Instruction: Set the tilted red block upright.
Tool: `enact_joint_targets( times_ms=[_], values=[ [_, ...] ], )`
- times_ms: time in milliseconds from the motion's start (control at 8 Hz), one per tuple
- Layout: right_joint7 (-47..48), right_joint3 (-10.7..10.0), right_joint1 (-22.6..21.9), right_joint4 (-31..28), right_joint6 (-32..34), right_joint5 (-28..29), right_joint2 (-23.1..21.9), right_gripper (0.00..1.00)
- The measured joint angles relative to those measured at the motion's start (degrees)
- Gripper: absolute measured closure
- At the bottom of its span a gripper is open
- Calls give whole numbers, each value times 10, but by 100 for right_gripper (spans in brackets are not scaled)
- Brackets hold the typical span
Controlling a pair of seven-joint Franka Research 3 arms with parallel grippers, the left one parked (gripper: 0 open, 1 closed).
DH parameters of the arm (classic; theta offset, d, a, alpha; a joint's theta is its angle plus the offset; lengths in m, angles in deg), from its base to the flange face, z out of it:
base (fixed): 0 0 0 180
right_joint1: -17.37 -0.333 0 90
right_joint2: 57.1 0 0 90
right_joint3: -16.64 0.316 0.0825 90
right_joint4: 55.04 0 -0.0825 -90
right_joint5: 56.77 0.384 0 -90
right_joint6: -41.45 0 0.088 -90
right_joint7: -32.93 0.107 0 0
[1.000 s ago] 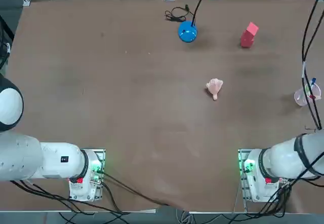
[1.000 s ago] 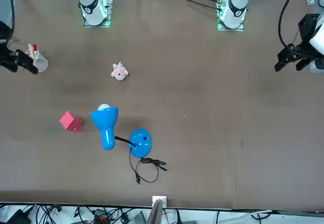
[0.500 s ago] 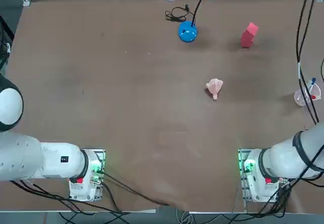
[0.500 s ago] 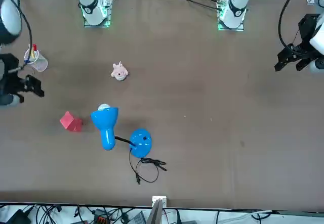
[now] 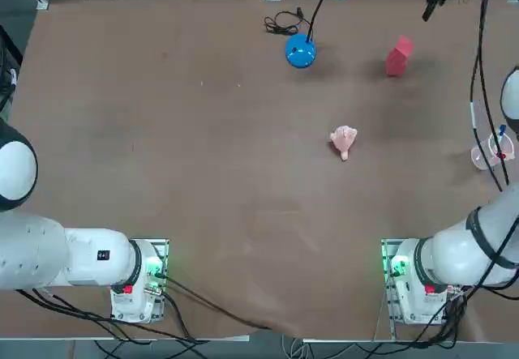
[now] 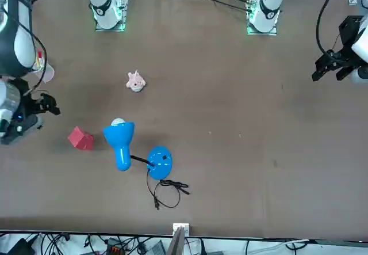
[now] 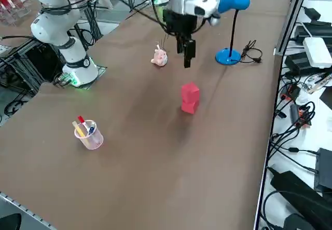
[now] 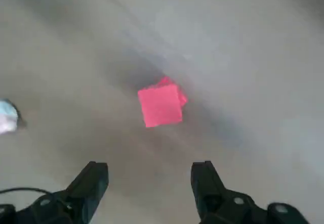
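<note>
Two black fingers of the right gripper (image 8: 150,166) stand wide apart, with nothing held between them. The gripper hangs in the air above the brown tabletop (image 7: 129,178), in the far right part of the table as the top view shows it, near the small, plain, matte red block (image 7: 190,98) but not touching it. In the right wrist view the block lies ahead of the fingertips, in line with the gap between them.

The red block is on the table's far right part, tilted rather than squarely upright. Its faces slant in the top and front views, and the right side view shows an angled break in its outline partway down. The wrist view shows one square face with another corner of the block jutting out behind it.

One pale pink, lumpy toy (image 6: 135,82) sits on the table nearer to the arms' bases than the block and a little to its left. A glossy blue desk lamp (image 6: 120,145) with a round blue base (image 6: 160,162) stands to the block's left, its flared head reaching over between base and block. A thin black cable (image 6: 169,194) lies looped beside the base. A translucent, pinkish cup (image 7: 89,136) holding several coloured pens (image 7: 81,126) stands to the block's right, closer to the bases and well apart from the lamp.
</note>
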Motion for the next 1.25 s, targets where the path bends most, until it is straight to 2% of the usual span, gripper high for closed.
enact_joint_targets(
  times_ms=[250,500,875,1250],
  values=[
    [-74,0,0,-2,-25,8,37,0],
    [-82,3,-8,-9,-65,8,58,0],
    [-82,4,-20,-60,-171,8,67,0],
    [-82,4,-21,-75,-192,8,77,0]
  ],
)
